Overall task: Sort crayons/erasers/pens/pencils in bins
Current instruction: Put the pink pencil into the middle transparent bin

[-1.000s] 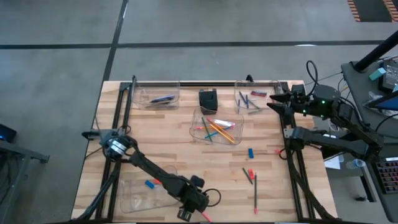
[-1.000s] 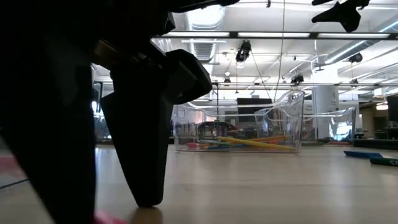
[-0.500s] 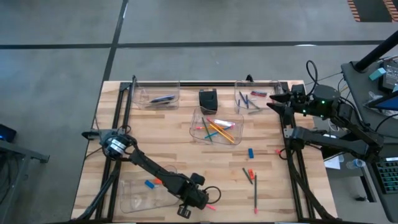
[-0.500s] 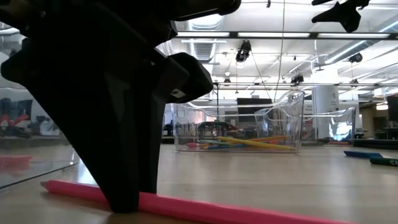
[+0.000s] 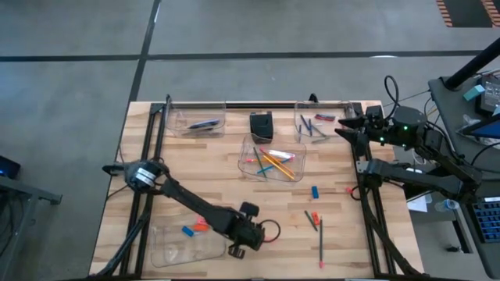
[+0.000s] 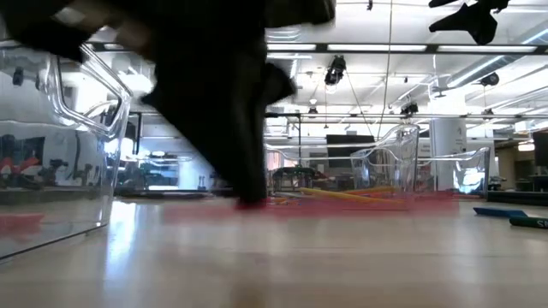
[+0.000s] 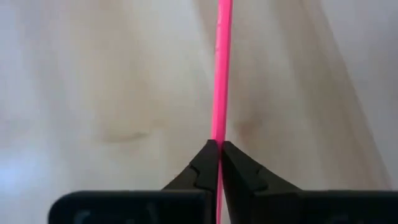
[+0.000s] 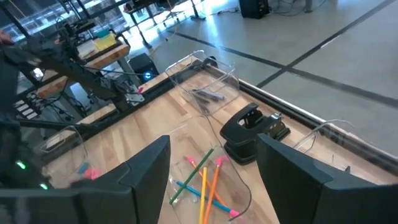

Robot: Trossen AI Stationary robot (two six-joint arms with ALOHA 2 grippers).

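Around the small black box (image 5: 261, 125) near the far edge of the light wooden table (image 5: 203, 183) stand three clear, shallow plastic bins. One bin (image 5: 197, 121) to the left of the box holds a slim dark blue-purple pen (image 5: 205, 123). Another bin (image 5: 315, 124) to the right of the box holds short dark and red crayons (image 5: 312, 125). A third bin (image 5: 271, 159), just in front of the box, holds long pencils in orange, green, blue and pink (image 5: 273, 162). The fourth clear bin (image 5: 187, 242) lies well apart from the box, at the near left of the table, and holds a bright blue eraser (image 5: 187, 230) and a red one (image 5: 200, 225).

Loose things lie on the table to the near right of the box: a blue eraser (image 5: 315, 191), a dark crayon (image 5: 310, 219), a small red piece (image 5: 316, 217) and a long pencil (image 5: 320, 243).

The left gripper (image 7: 219, 163) is at the near side of the table, just beside the right end of the fourth bin. Its two dark fingers (image 7: 202, 171) are pressed together on a thin bright pink pencil (image 7: 221, 74), which runs out straight past the fingertips above the wood. In the low view this gripper (image 6: 244, 184) is a dark blurred shape with a red smear beside it.

The right gripper (image 8: 211, 180) waits at the far right of the table, to the right of the box, with its fingers apart and nothing between them.
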